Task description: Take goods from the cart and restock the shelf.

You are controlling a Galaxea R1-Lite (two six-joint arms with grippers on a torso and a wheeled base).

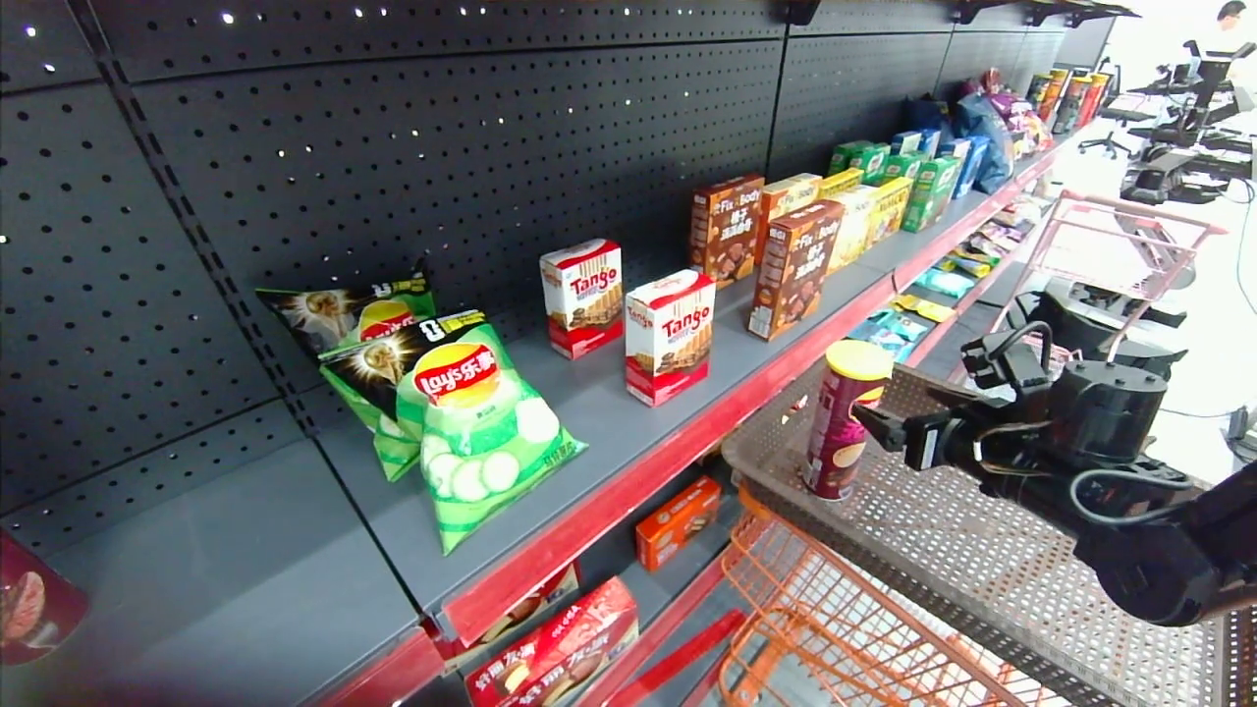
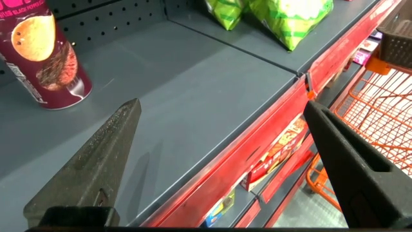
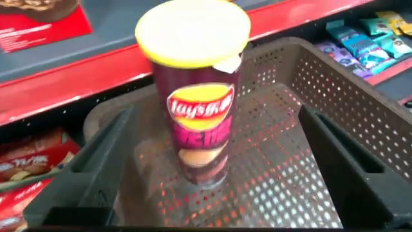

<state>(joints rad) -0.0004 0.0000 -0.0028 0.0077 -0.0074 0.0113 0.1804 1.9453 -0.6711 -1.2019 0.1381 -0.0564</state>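
A black pegboard wall [image 1: 442, 128] runs toward a brightly lit area with an office chair [image 1: 1106, 143].

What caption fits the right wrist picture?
Open end effector facing an upright chip can on the cart's perforated tray.

Even, bright light. The head view's upper right corner blows out white, and the shelf [image 1: 594, 398] bows toward the edges. The chip can [image 3: 196, 109] looks blurred up close.

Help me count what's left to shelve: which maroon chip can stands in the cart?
The yellow-lidded chip can, upright on the cart's perforated tray in front of the right gripper, jaws open. The other can stands on the shelf.
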